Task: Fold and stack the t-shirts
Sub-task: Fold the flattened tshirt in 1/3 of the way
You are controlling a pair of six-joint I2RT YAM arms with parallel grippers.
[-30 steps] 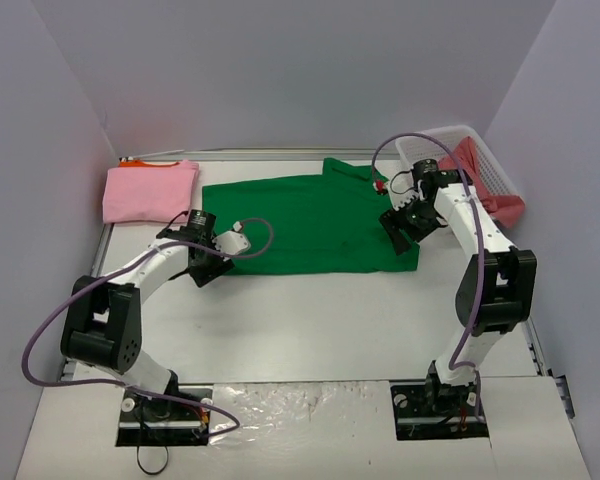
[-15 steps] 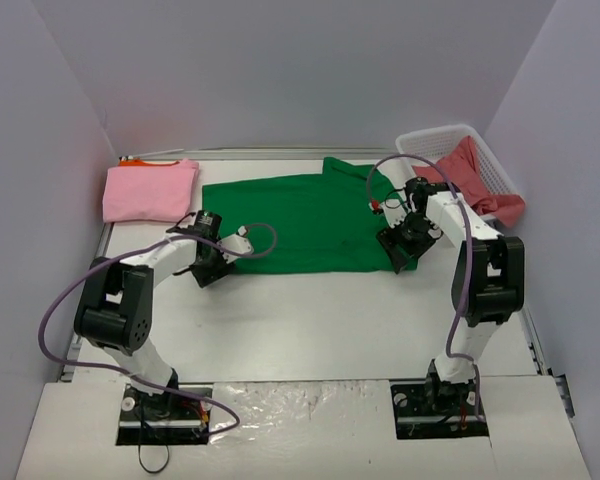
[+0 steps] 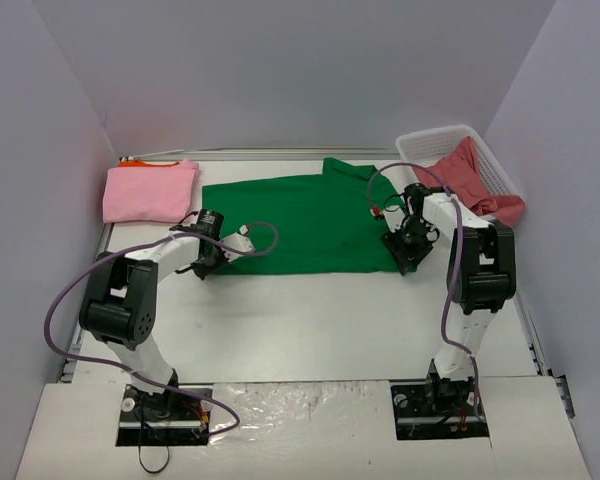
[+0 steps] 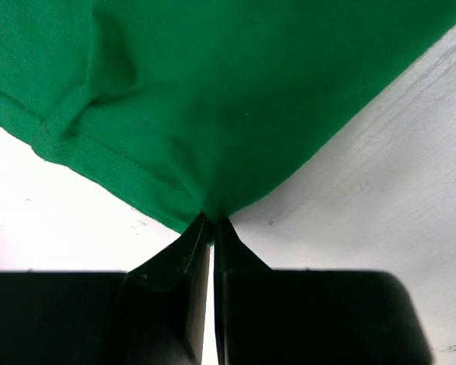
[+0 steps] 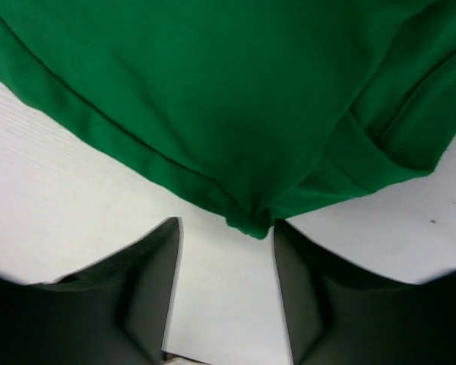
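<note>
Green t-shirt (image 3: 310,222) spread flat, long axis left-to-right, beyond both arms; left gripper (image 4: 211,220) pinching near-left corner, right gripper (image 5: 226,225) open, straddling near-right corner.

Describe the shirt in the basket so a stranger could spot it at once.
At the far right corner of the table stands a white lattice basket. The coral red t-shirt lies crumpled in it, spilling over its near end. The green t-shirt is spread flat mid-table and the pink t-shirt is folded far left.
</note>
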